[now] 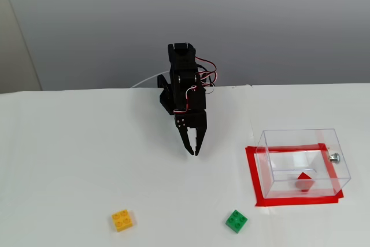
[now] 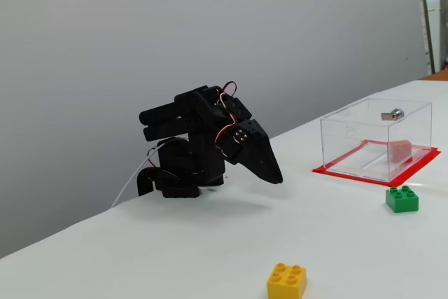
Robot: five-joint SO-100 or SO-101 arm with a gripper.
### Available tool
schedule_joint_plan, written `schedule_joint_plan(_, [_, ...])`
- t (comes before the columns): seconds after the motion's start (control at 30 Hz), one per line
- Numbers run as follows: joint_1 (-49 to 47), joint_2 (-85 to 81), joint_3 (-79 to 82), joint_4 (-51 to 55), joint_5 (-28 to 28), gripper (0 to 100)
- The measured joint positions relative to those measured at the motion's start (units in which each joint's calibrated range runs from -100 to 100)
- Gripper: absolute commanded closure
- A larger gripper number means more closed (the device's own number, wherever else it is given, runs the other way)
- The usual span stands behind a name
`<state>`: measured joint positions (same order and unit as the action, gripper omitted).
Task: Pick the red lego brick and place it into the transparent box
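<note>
The red lego brick [image 1: 304,181] lies inside the transparent box [image 1: 272,146], on its floor; in the other fixed view the red lego brick [image 2: 400,152] shows pale through the wall of the transparent box [image 2: 350,131]. The box stands on a rectangle of red tape and has a silver knob [image 1: 334,157] on its right side. My black gripper [image 1: 193,153] hangs folded low near the arm's base, well left of the box, pointing down at the table. The gripper [image 2: 278,179] is shut with nothing in it.
A green brick [image 1: 236,221] lies in front of the box, a yellow-orange brick [image 1: 122,220] further left near the front edge. The red tape outline [image 1: 252,173] frames the box. The white table ends at a grey wall behind the arm.
</note>
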<state>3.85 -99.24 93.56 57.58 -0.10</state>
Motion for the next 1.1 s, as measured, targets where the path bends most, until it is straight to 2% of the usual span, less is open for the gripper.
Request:
schedule_joint_plan(0.3, [0.0,0.0,0.0,3.9,-0.2,99])
schedule_joint_plan(0.6, [0.0,0.0,0.8,8.4,-4.6,99])
schedule_joint_plan(1.1, [-0.9,0.0,0.4,14.6,-2.8,98])
